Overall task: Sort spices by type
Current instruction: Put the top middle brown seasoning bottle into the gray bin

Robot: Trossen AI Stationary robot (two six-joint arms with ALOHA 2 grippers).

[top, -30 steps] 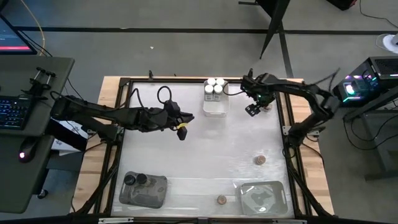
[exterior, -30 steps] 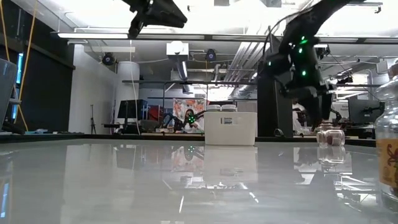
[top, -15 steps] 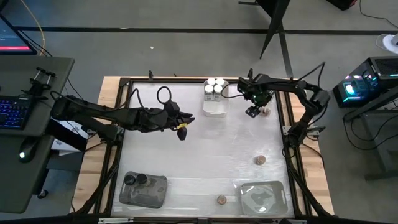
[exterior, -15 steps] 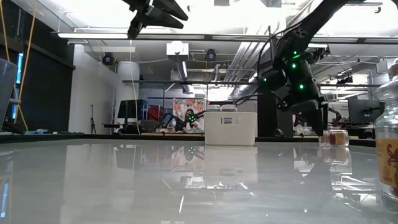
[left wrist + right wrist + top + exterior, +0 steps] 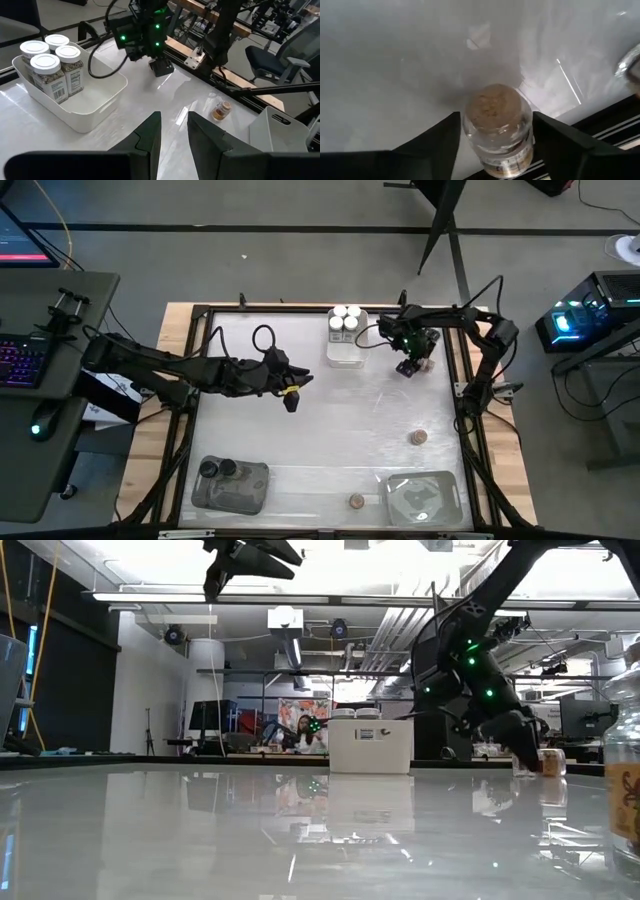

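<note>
A brown-topped jar [image 5: 497, 127] stands on the table near its far right corner, also seen in the low view [image 5: 549, 762]. My right gripper [image 5: 410, 366] is down over it, open, with one finger on either side. My left gripper [image 5: 292, 393] hovers high over the table's middle left, open by a narrow gap [image 5: 173, 131] and holding nothing. Four white-topped jars [image 5: 345, 317] stand in a white tray [image 5: 346, 352] at the far edge. Two more brown-topped jars [image 5: 418, 437] [image 5: 355, 501] stand loose on the table. Two black-topped jars [image 5: 218, 469] sit in the near left tray [image 5: 245, 492]. My right gripper comes at the brown-topped jar slanting from above, and its fingers [image 5: 437, 137] flank the jar's shoulder [image 5: 470, 127]. The jar stands upright on the table. I cannot tell whether the fingers touch it.
A clear tray [image 5: 420, 495] lies at the near right corner. The table's black frame rail [image 5: 458, 380] runs close beside the right gripper. Bare tabletop stretches across the middle [image 5: 340, 420]. The white tray's near half holds no jars.
My right gripper has come down and toward the table's near edge onto the brown-topped jar, its arm folding in closer to the table. The left arm has kept still.
</note>
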